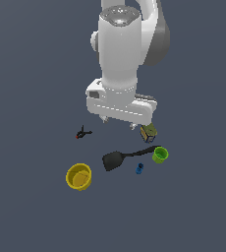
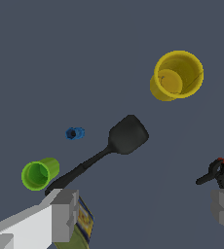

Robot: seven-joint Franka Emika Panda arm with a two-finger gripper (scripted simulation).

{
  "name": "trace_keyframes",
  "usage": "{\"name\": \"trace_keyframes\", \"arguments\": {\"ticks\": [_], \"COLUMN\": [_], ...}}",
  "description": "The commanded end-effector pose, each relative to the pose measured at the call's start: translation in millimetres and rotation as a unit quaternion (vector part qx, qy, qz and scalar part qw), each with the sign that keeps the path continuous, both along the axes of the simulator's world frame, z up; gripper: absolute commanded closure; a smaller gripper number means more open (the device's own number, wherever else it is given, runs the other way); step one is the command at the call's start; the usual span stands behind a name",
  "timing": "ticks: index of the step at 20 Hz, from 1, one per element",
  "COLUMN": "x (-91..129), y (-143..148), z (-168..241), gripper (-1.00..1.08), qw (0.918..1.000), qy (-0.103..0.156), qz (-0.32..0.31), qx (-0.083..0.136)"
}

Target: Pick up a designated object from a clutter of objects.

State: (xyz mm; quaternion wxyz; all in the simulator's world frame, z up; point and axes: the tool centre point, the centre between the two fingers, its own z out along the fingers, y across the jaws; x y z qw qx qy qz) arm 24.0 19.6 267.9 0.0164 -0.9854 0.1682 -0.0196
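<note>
The black spatula (image 1: 115, 159) lies flat on the dark floor, its broad blade toward the exterior view's left and its thin handle running right to the green cup (image 1: 159, 154). In the wrist view the spatula (image 2: 127, 136) lies in the middle. My gripper (image 1: 118, 123) hangs above and just behind the spatula, open and empty. In the wrist view the gripper (image 2: 144, 211) shows as two grey fingers (image 2: 65, 214) set wide apart. The handle's end lies close to one finger.
A yellow cup (image 1: 79, 176) (image 2: 177, 75) stands left of the blade. A tiny blue cylinder (image 1: 139, 168) (image 2: 75, 133) lies by the handle. An olive box (image 1: 149, 132) (image 2: 82, 223) sits under the gripper's left side. A small black clamp with red tips (image 1: 83, 133) (image 2: 214, 172) lies at the left.
</note>
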Motion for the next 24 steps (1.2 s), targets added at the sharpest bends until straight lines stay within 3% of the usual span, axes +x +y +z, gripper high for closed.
{"name": "trace_keyframes", "arguments": {"ticks": [1,12,24], "x": [2,5,1], "y": [5,28,52], "z": [-12,-67,-127], "gripper": [-0.92,-0.92,-0.92], "qw": [0.9996,0.9891,0.9617], "qy": [0.002,0.011,0.019], "qz": [-0.028,-0.147,-0.273], "qx": [0.001,0.002,0.002]}}
